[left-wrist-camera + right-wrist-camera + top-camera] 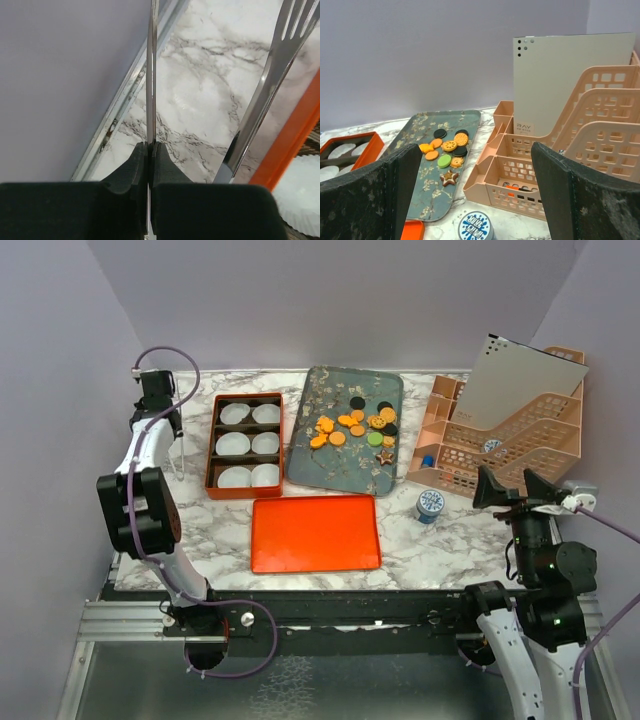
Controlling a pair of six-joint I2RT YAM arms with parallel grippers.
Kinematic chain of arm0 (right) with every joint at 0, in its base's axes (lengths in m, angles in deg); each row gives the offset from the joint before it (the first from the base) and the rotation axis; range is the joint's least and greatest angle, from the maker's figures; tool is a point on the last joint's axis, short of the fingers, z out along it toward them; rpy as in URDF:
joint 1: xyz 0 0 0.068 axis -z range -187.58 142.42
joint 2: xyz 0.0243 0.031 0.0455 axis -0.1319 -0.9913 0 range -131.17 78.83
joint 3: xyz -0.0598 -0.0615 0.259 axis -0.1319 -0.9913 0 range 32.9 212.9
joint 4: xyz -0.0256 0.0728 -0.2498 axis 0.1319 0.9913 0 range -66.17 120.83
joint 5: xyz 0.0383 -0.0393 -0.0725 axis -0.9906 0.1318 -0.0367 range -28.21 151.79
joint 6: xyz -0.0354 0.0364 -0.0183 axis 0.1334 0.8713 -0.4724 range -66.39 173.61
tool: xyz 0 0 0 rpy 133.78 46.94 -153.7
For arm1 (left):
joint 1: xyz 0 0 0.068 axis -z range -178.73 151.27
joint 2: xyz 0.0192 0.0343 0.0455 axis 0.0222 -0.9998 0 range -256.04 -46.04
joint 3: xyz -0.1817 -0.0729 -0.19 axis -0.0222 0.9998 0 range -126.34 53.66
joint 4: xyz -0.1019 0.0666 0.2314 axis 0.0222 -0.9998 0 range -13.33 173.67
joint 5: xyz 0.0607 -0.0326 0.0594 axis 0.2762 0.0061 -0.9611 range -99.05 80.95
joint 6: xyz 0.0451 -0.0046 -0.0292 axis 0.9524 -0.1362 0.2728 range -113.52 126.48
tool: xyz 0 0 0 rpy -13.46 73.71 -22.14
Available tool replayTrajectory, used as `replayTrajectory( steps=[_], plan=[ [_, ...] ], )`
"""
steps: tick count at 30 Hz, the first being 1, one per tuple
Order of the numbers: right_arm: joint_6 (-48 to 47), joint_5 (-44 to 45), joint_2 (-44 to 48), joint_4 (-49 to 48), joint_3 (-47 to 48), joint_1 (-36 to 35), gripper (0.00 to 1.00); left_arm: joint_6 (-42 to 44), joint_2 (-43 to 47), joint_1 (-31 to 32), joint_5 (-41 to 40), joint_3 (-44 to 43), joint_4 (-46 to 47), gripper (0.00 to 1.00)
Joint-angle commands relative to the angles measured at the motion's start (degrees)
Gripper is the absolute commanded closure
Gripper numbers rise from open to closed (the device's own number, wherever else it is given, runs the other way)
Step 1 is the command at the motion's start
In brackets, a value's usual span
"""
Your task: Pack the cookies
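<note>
The cookies point(358, 424) lie in a loose cluster on a teal floral tray point(330, 475): mostly orange discs, a few black, one green and a brown star; they also show in the right wrist view point(445, 147). An orange box point(210, 445) holding white paper liners stands left of the tray. My left gripper point(163, 420) is at the table's far left corner, beside that box. It point(150, 145) is shut on a thin metal utensil blade point(152, 75). A second, slotted blade point(272, 65) runs to its right. My right gripper point(515, 485) hovers open and empty at the right point(475, 150).
A flat orange lid point(315, 532) lies in front of the tray. A small blue-and-white tin point(431, 504) stands right of the lid. A peach file organizer point(510, 430) with a white board fills the back right. Purple walls close off the left and back.
</note>
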Motion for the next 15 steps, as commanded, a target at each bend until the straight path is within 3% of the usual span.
replayTrajectory(
  steps=[1, 10, 15],
  plan=[
    [-0.31, -5.02, -2.20, -0.73, 0.23, -0.52, 0.00, -4.56, 9.13, -0.28, 2.23, 1.71, 0.93, 1.00],
    [6.28, -9.09, -12.11, 1.86, 3.29, -0.52, 0.00, -13.84, 20.85, 0.50, 18.42, 5.40, 1.47, 1.00],
    [13.11, -15.78, -16.79, -1.00, 2.98, -0.52, 0.00, -15.70, 24.24, 2.92, 26.03, 5.92, 1.48, 1.00]
  ],
)
